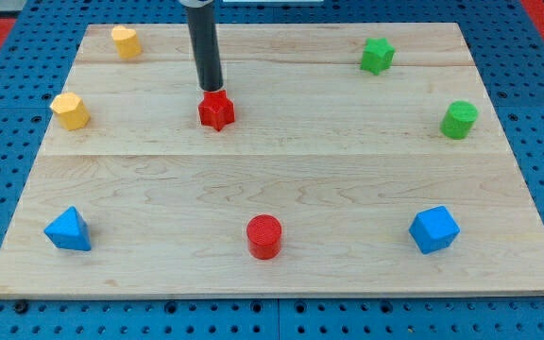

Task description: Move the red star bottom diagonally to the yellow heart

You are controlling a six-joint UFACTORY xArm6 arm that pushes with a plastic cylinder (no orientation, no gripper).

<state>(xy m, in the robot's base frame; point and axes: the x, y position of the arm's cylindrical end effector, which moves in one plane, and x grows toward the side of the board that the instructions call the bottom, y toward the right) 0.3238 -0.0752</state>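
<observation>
The red star (216,110) lies on the wooden board (281,179), left of centre in the upper half. My tip (212,90) is at the star's top edge, touching it or nearly so, with the dark rod rising straight up out of view. Two yellow blocks lie at the view's left: one (126,42) near the top left corner and one (69,110) lower, level with the star. The upper of them is the heart.
A green star (377,55) and a green cylinder (459,120) are at the upper right. A blue triangle (68,229) is at the bottom left, a red cylinder (263,236) at the bottom centre, and a blue angular block (433,229) at the bottom right.
</observation>
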